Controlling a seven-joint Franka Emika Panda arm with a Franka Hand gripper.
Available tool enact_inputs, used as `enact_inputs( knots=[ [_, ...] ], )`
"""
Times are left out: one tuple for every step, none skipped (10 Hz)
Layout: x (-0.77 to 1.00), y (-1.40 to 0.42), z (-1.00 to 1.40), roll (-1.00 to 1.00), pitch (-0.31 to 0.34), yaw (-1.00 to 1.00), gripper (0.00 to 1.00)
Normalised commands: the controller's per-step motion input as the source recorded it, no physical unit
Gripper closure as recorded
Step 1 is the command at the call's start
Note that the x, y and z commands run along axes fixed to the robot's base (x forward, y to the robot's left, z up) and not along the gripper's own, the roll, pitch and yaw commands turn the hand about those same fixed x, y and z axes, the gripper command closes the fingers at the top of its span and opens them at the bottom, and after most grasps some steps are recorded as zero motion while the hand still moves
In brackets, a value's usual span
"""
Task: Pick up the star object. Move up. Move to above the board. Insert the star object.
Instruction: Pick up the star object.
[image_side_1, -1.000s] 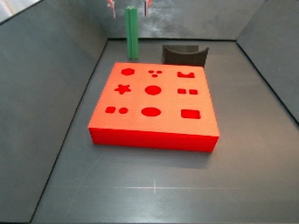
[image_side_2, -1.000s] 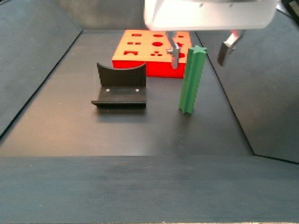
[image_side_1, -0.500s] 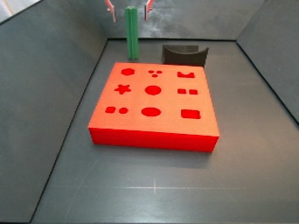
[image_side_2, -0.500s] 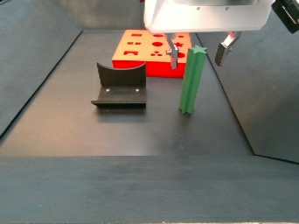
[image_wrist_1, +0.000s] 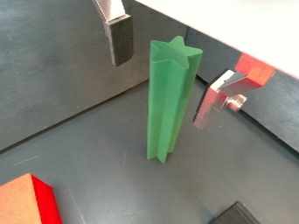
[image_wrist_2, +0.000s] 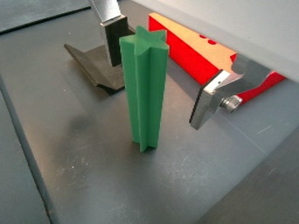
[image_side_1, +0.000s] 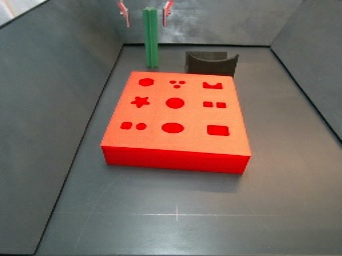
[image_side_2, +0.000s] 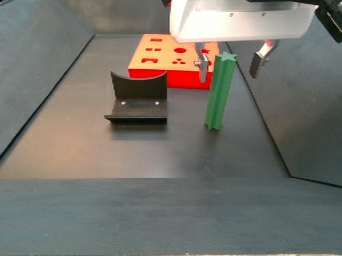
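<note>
One board (image_side_1: 174, 150), red-orange, with its dark-red holes set at nine positions in three rows of three; one hole (image_side_1: 139, 101) is star-shaped. One star object (image_side_1: 150, 40), a green peg standing upright just beyond the board's far edge. One fixture (image_side_1: 211, 63), dark and L-shaped, also beyond that far edge of the board. One gripper (image_side_2: 230, 65), above the floor beside the board, with two fingers (image_wrist_1: 119, 39) flanking the peg's top, apart from it.
</note>
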Motion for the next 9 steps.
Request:
enact_inputs(
  knots=[
    [0.00, 0.00, 0.00, -0.04, 0.000, 0.00, 0.00],
    [0.00, 0.00, 0.00, 0.00, 0.000, 0.00, 1.00],
    [0.00, 0.00, 0.00, 0.00, 0.000, 0.00, 1.00],
    [0.00, 0.00, 0.00, 0.00, 0.000, 0.00, 1.00],
    [0.00, 0.00, 0.00, 0.00, 0.000, 0.00, 1.00],
    [0.00, 0.00, 0.00, 0.00, 0.000, 0.00, 1.00],
    [0.00, 0.00, 0.00, 0.00, 0.000, 0.00, 1.00],
    [0.00, 0.00, 0.00, 0.00, 0.000, 0.00, 1.00],
    [0.00, 0.00, 0.00, 0.00, 0.000, 0.00, 1.00]
  ],
)
